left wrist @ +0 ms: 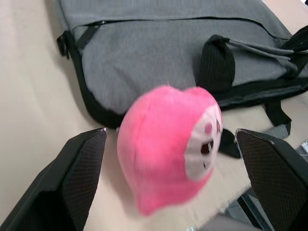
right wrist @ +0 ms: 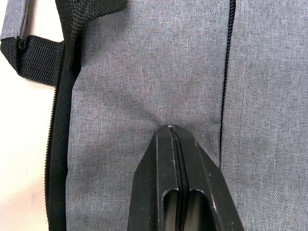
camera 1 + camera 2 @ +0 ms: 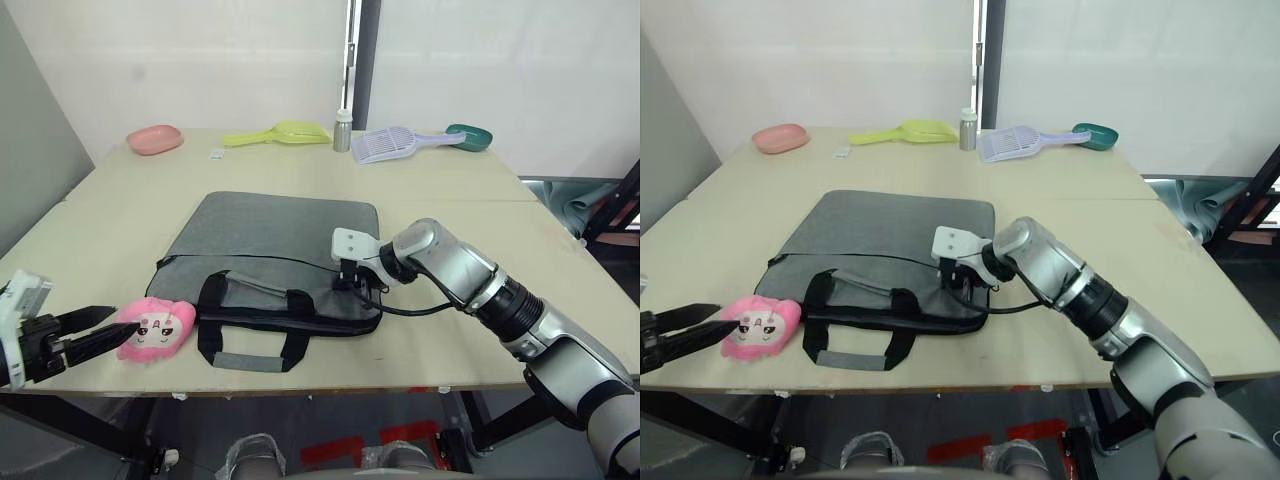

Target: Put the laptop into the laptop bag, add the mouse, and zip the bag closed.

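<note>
Your right gripper point(image 2: 172, 131) is pressing its tips on the grey bag point(image 3: 270, 235), fingers squeezed together. The bag is lying flat in the middle of the table point(image 3: 480, 195). Your left gripper point(image 1: 168, 192) is moving wide open toward the pink toy point(image 1: 168, 149).

I have the laptop bag point(image 3: 270, 245) lying flat mid-table point(image 3: 120, 210), handles toward me. The plush toy point(image 3: 155, 328) sits just left of them, near the front edge. Along the far edge: dish point(image 3: 154, 139), scoop point(image 3: 280, 133), bottle point(image 3: 343, 130), slotted scoop point(image 3: 392, 144), bowl point(image 3: 470, 137).
</note>
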Robot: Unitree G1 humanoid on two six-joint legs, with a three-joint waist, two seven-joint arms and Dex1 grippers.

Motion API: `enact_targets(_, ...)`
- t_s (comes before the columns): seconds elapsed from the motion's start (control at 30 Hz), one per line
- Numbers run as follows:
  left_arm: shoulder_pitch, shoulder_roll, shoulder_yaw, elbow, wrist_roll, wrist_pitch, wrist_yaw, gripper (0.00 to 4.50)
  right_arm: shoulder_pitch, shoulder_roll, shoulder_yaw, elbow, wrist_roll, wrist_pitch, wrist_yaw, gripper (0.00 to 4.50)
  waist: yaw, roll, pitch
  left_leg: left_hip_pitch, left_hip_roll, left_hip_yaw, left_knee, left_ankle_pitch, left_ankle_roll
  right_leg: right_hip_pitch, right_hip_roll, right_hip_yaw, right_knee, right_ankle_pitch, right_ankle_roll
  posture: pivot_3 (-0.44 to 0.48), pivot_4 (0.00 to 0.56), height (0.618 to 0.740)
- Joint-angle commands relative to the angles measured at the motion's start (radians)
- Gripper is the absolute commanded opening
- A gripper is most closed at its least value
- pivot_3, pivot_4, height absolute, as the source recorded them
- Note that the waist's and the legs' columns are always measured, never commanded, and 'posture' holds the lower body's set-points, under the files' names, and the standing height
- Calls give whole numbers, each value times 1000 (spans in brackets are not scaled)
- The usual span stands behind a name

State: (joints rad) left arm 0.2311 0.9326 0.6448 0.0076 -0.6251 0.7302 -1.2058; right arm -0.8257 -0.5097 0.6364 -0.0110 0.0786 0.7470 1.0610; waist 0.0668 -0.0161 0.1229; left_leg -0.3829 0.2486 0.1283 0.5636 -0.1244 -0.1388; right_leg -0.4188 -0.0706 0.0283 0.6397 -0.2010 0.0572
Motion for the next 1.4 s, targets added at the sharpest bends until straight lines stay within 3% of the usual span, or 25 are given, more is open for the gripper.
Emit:
enact_targets(0.03,-15,4,-41,2,-11,24,8,4500,34,-11,23,4,-26,32,8,18,-1,-1,-1,0,0,0,0,0,0,0,0,0,-1,0,0,0,150,740)
enact_targets(0.13,17,18,-84,-17,-22,58,-27,4500,37,-14,9,-6,-25,47,5,18,-2,-1,-1,0,0,0,0,0,0,0,1,0,-2,-1,-1,0,150,740)
enact_targets(0.2,28,27,-88,-18,-28,78,-36,3989,39,-16,5,-12,-26,54,3,0,-3,-1,-1,-1,0,1,0,0,0,0,1,1,-3,-2,-1,0,150,740)
enact_targets(0.43,20,27,-103,-39,-37,93,-26,1514,45,-23,0,-25,-28,70,1,0,1,0,0,0,0,1,-1,0,0,0,0,0,-4,-2,-1,0,150,740)
enact_targets(0.57,46,14,-123,-146,-86,140,-23,126,49,-28,-3,-25,-34,75,2,0,4,1,0,0,0,1,-1,0,0,1,0,0,-3,-2,-1,0,150,740)
enact_targets(0.97,47,-80,-199,-366,-170,173,77,27,55,-59,3,-66,-28,106,31,0,5,1,1,-1,0,2,-3,0,0,1,0,0,-8,-2,-1,0,150,740)
enact_targets(1.33,-50,-121,-256,-410,-217,191,163,27,42,-67,4,-70,-23,118,51,0,17,-1,-1,-1,0,2,-3,0,0,1,0,0,-8,-2,-1,0,150,740)
enact_targets(1.4,-85,-151,-327,-436,-209,182,191,27,36,-61,5,-67,-22,122,54,0,19,-1,-1,-1,0,2,-3,0,0,1,0,0,-8,-2,-1,0,150,740)
